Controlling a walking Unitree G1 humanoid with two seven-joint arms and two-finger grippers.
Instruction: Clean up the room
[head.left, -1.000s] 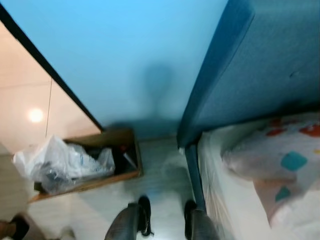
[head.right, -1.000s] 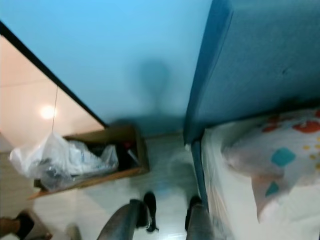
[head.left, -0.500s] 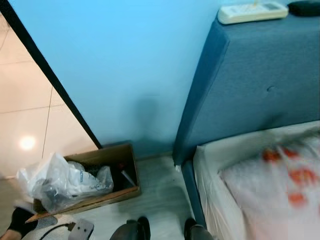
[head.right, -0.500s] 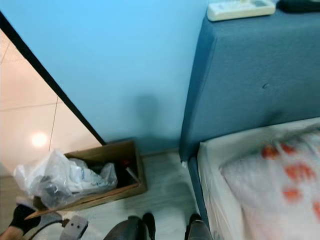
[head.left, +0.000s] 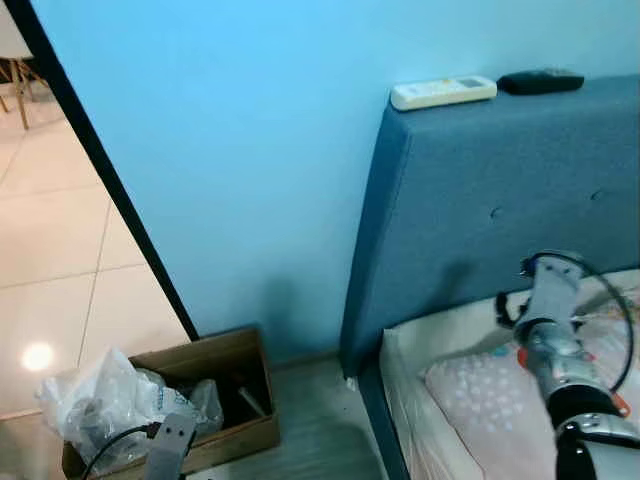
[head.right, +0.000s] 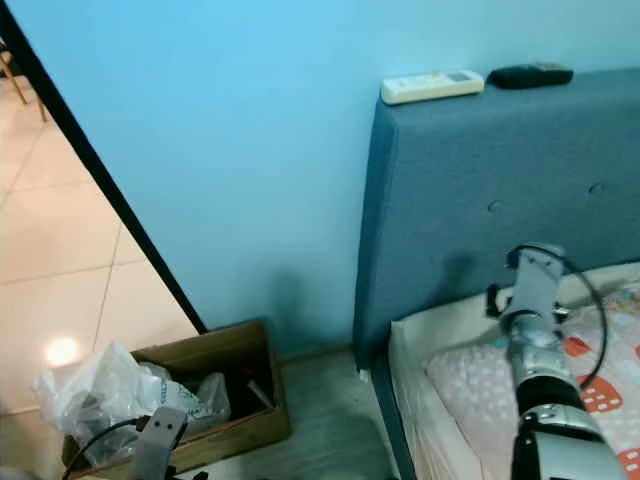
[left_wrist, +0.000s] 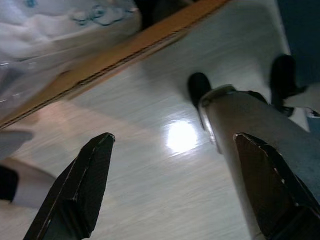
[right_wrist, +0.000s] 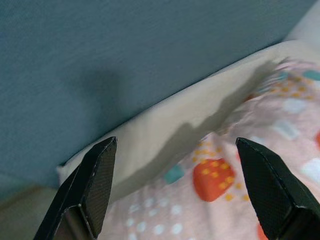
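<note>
A white remote (head.left: 443, 92) and a black remote (head.left: 540, 81) lie on top of the blue headboard (head.left: 480, 200). Below them a pink dotted pillow (head.left: 480, 400) rests on the white mattress (right_wrist: 150, 145). My right arm (head.left: 550, 330) is raised over the pillow, close to the headboard's face. My right gripper (right_wrist: 185, 190) is open, nothing between its fingers, facing the seam where headboard (right_wrist: 125, 50) meets mattress. My left gripper (left_wrist: 175, 185) hangs open over the wood floor (left_wrist: 150, 190), beside my own leg (left_wrist: 250, 130).
A cardboard box (head.left: 240, 360) holding crumpled plastic bags (head.left: 90, 400) stands on the floor against the blue wall (head.left: 250, 150), left of the bed. A black door frame (head.left: 100, 170) runs diagonally; beyond it lies shiny tiled floor (head.left: 50, 230) with chair legs (head.left: 15, 85).
The camera has tilted upward, bringing the headboard's top and both remotes into view. My right arm has moved over the pillow. My left wrist now shows by the box.
</note>
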